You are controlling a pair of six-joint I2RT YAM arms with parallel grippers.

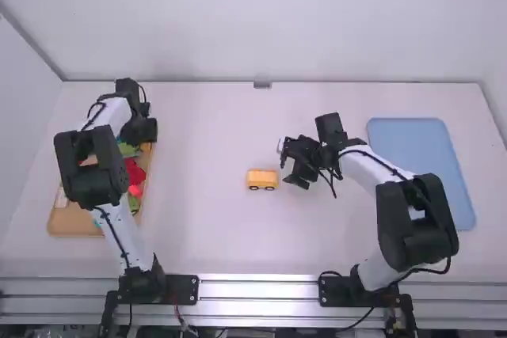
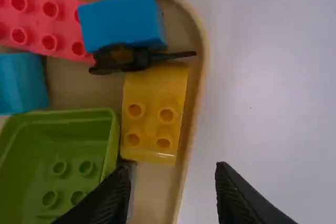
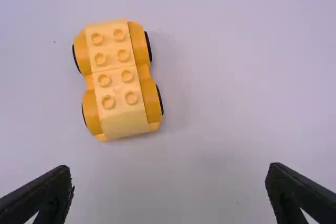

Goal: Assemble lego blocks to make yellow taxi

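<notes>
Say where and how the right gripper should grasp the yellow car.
Probably from straight above, with the right gripper closing on the long sides of the yellow car: it stands on its wheels, studs up, clearly longer than wide.

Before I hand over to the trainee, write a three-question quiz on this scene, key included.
1. True or false: the right claw stands open.
2. What colour is the four-stud block that lies beside the green piece in the tan tray?
a) red
b) yellow
c) white
3. How many studs show on top of the yellow car on the table?

Key: 1 true; 2 b; 3 eight.
</notes>
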